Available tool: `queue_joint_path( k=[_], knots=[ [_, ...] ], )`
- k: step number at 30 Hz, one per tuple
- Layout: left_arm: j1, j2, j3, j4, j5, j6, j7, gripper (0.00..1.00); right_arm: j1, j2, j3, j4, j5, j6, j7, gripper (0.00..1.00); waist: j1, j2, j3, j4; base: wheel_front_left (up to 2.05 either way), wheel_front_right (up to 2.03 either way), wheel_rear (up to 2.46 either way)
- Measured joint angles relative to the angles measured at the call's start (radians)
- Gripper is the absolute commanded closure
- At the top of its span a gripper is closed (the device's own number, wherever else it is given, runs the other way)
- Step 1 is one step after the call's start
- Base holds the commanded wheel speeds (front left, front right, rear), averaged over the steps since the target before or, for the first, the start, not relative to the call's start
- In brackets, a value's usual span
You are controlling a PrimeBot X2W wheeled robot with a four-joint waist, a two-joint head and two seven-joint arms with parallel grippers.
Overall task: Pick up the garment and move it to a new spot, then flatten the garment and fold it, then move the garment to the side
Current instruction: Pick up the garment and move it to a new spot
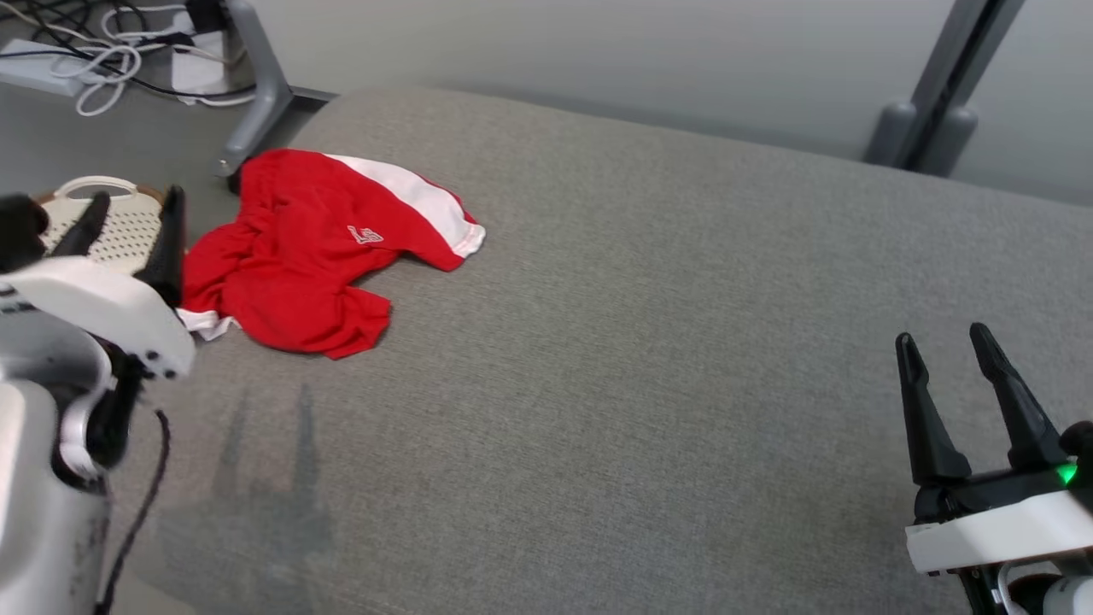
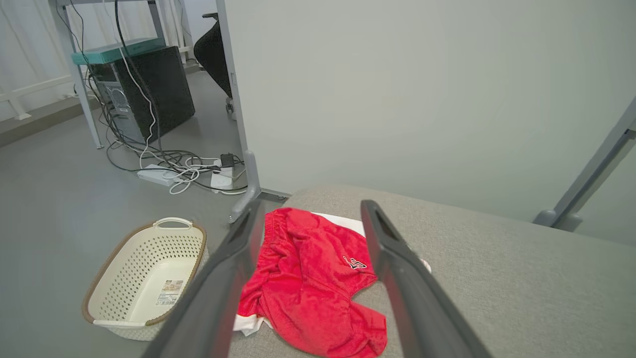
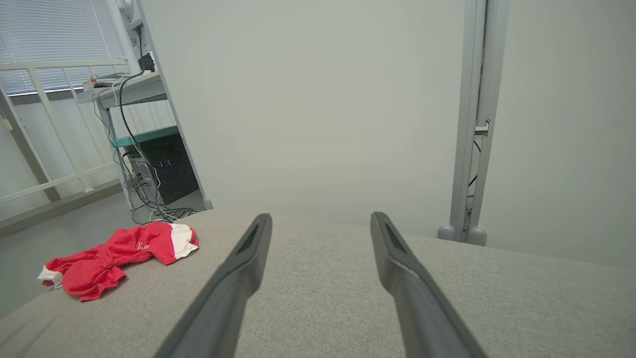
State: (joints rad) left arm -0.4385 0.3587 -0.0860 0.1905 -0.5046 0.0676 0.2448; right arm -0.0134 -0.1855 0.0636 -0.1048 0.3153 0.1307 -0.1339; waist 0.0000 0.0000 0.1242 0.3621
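While left fingers [image 1: 168, 243] and right fingers [image 1: 924, 414] stand apart, the garment [image 1: 290, 265] logo [image 1: 365, 234] is unreadable.

Red garment [image 1: 307, 248] with white band lies crumpled, unfolded.

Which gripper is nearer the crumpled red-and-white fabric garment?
The left gripper: the red garment lies just ahead of it; the right gripper is far off.

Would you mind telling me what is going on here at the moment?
The robot has not yet picked anything up. The crumpled red shorts lie near the left corner of the grey fabric surface. The left gripper hovers open beside them, the right gripper is open over bare fabric, and neither holds anything.
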Motion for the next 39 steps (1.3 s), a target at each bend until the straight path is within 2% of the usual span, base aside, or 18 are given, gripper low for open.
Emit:
queue_joint_path(
  k=[4, 5, 9, 12, 21, 28, 29, 30, 31, 35, 39],
  knots=[
    [-0.134, 0.052, 0.049, 0.103, -0.053, -0.016, 0.076, 0.0, -0.04, -0.003, 0.01, -0.035, -0.006, 0.0, 0.009, 0.0, 0.0, 0.0, 0.067, -0.052, 0.0, 0.0, 0.0],
    [-0.196, 0.086, 0.069, 0.176, -0.065, -0.027, 0.098, 0.0, -0.067, -0.005, 0.017, -0.051, -0.008, 0.0, 0.01, 0.0, 0.0, 0.0, 0.103, -0.081, 0.0, 0.0, 0.0],
    [-0.294, 0.133, 0.096, 0.339, -0.106, -0.052, 0.153, 0.0, -0.114, -0.009, 0.027, -0.077, -0.01, 0.0, 0.009, 0.0, 0.0, 0.0, 0.173, -0.146, 0.0, 0.0, 0.0],
    [-0.348, 0.17, 0.105, 0.47, -0.13, -0.089, 0.202, 0.0, -0.141, -0.008, 0.035, -0.092, -0.011, 0.0, 0.007, 0.0, 0.0, 0.0, 0.219, -0.197, 0.0, 0.0, 0.0],
    [-0.388, 0.199, 0.117, 0.74, -0.177, -0.112, 0.308, 0.0, -0.167, -0.003, 0.037, -0.114, -0.016, 0.0, -0.003, 0.0, 0.0, 0.0, 0.316, -0.318, 0.0, 0.0, 0.0],
    [-0.399, 0.202, 0.103, 0.85, -0.197, -0.154, 0.353, 0.0, -0.167, 0.0, 0.035, -0.11, -0.017, 0.0, -0.011, 0.0, 0.0, 0.0, 0.351, -0.363, 0.0, 0.0, 0.0],
    [-0.402, 0.201, 0.099, 0.857, -0.198, -0.157, 0.348, 0.29, -0.167, 0.0, 0.032, -0.108, -0.017, 0.0, -0.011, 0.0, 0.0, 0.0, 0.349, -0.362, 0.0, 0.0, 0.0],
    [-0.404, 0.2, 0.094, 0.861, -0.197, -0.162, 0.334, 0.96, -0.167, 0.0, 0.032, -0.107, -0.017, 0.0, -0.011, 0.0, 0.0, 0.0, 0.346, -0.36, 0.0, 0.0, 0.0],
    [-0.404, 0.196, 0.088, 0.864, -0.193, -0.167, 0.318, 1.0, -0.167, 0.0, 0.034, -0.105, -0.017, 0.0, -0.012, 0.0, 0.0, 0.0, 0.342, -0.358, 0.0, 0.0, 0.0],
    [-0.404, 0.172, 0.068, 0.874, -0.19, -0.181, 0.265, 1.0, -0.167, 0.0, 0.04, -0.09, -0.017, 0.0, -0.015, 0.0, 0.0, 0.0, 0.319, -0.348, 0.0, 0.0, 0.0],
    [-0.413, 0.182, 0.026, 0.847, -0.161, -0.191, 0.179, 1.0, -0.162, 0.001, 0.046, -0.065, -0.012, 0.0, -0.025, 0.0, 0.0, 0.0, 0.27, -0.341, 0.0, 0.0, 0.0]
  ],
)
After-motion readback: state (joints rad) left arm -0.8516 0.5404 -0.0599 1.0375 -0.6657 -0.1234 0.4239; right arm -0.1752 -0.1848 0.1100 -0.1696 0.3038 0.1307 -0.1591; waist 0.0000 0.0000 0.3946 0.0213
